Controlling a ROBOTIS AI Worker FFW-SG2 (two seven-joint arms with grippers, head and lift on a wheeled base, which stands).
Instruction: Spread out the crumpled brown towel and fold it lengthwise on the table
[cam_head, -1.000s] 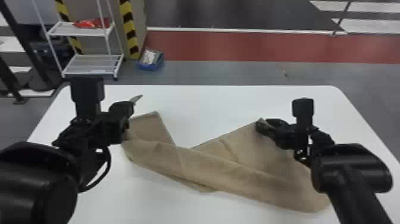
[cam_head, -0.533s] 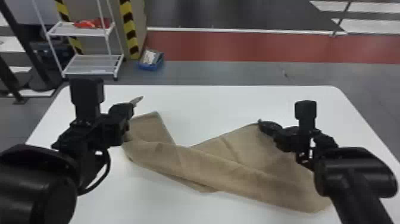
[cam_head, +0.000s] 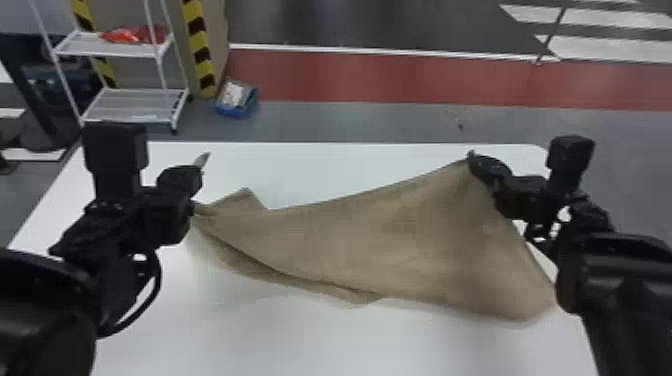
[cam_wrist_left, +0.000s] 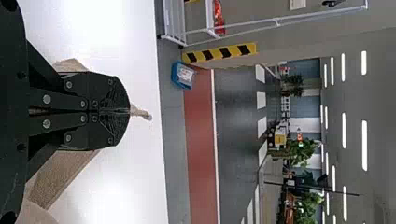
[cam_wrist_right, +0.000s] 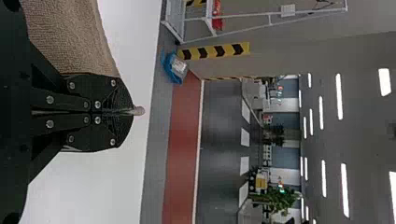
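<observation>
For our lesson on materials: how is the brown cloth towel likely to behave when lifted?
The towel is probably floppy: it drapes and creases between the left gripper and the right gripper. Its coarse, textured weave suggests it shouldn't slip easily from closed fingers.

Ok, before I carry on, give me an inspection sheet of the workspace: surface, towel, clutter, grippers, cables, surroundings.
Surface: white table, bare along its near side.
Job's things: brown towel stretched between the grippers, not yet flat; layers overlap toward the left.
Clutter: blue bin on the floor beyond the table.
Grippers: left gripper shut on the towel, a bit of cloth poking past its tips; right gripper shut on a far corner.
Cables: black cable looping out from the left arm, near its wrist.
Surroundings: white rack holding red items; yellow-and-black striping beside it; red floor strip beyond.
</observation>
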